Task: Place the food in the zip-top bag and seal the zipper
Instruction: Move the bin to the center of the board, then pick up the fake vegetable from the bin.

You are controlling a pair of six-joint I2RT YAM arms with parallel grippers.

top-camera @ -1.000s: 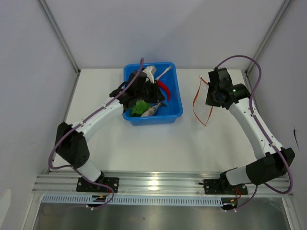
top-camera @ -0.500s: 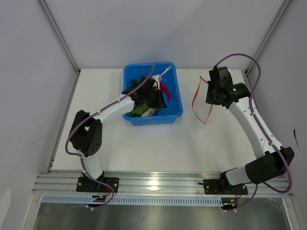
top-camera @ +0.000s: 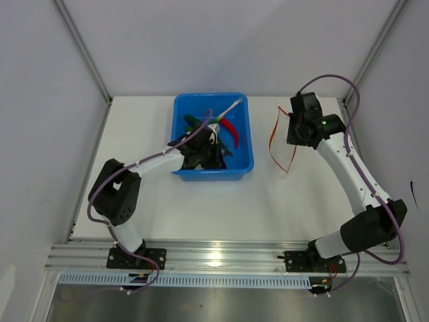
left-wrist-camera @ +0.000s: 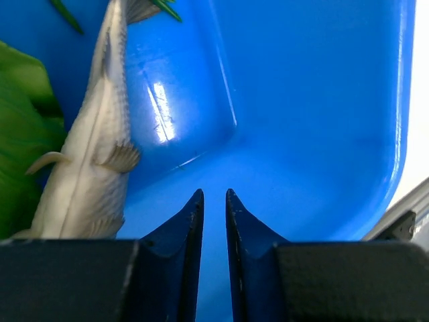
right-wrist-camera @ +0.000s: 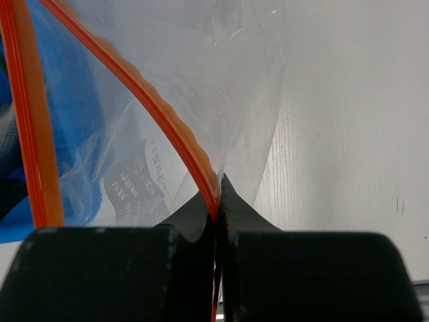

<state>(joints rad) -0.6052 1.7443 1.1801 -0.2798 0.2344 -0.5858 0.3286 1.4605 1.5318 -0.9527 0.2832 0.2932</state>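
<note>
We've got the right gripper (right-wrist-camera: pixel 218 184) pinched on the orange strip (right-wrist-camera: pixel 167 127) of the floppy, slick bag (right-wrist-camera: pixel 201 80), while the left gripper (left-wrist-camera: pixel 214 194), jaws barely apart & empty, sits in the blue bin (left-wrist-camera: pixel 322 100) w/ the food, next to a toy fish (left-wrist-camera: pixel 87 168) that's prob. light and hard, best gripped mid-body.

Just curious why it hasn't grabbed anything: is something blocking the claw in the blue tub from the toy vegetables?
Nothing visible does. The left gripper points at the bare side wall of the blue plastic bin, jaws slightly apart and empty; the whitish scaly toy lies uncovered beside it.
</note>
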